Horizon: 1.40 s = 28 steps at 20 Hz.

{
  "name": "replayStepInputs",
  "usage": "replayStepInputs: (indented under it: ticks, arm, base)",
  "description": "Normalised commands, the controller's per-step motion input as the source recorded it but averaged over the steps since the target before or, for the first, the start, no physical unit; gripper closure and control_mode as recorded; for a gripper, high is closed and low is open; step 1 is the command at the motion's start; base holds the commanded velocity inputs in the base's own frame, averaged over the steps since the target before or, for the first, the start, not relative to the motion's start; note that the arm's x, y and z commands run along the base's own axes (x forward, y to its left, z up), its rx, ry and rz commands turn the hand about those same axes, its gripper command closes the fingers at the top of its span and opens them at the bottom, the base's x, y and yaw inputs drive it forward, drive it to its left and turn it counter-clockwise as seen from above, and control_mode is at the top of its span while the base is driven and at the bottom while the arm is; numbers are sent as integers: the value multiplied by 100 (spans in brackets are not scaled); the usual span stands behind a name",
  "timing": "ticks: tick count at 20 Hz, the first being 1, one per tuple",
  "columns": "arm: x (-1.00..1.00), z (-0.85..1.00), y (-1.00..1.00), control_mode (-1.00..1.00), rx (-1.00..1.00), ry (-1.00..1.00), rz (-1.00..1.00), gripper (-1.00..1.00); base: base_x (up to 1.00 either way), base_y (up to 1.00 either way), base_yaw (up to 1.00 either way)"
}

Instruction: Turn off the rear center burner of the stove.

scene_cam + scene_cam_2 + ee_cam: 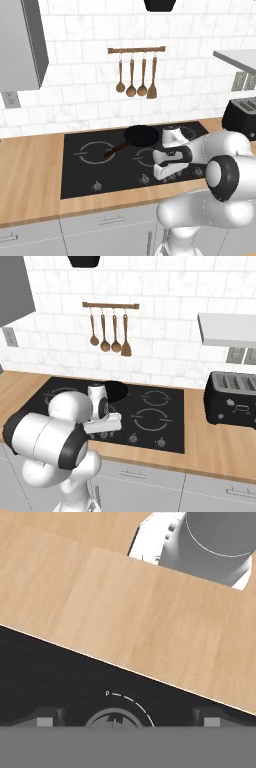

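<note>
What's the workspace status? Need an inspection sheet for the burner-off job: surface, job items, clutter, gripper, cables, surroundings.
Surface: wooden counter with the stove set into it.
Job's things: stove has grey ring marks and a front row of knobs; one knob sits between the fingertips in the hand view. The rear center burner is covered by a black frying pan, its handle pointing toward the stove's front left.
Clutter: black toaster on the counter right of the stove.
Gripper: gripper low over the knob row at the stove's front edge, jaws open to either side of the knob, no contact visible.
Cables: nothing seen.
Surroundings: white tiled wall, utensil rack with four wooden utensils, grey drawers below.
</note>
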Motion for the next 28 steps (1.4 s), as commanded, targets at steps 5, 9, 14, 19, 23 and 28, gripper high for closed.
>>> replayStepInputs:
  ticks: [5,9,14,19,23,28]
  arm:
    - [11,-12,0,-100,0,0,7,-100]
    - [0,-15,0,-100,0,0,6,-100]
    - [0,-21,0,-100,0,0,4,100]
    - [-3,-15,0,-100,0,0,3,100]
    - [-13,-12,0,-100,0,0,1,100]
    - [-30,-10,0,-100,0,-2,0,100]
  base:
    - [0,0,0]
    - [0,0,0]
    - [0,0,0]
    - [0,0,0]
    - [0,0,0]
    - [0,0,0]
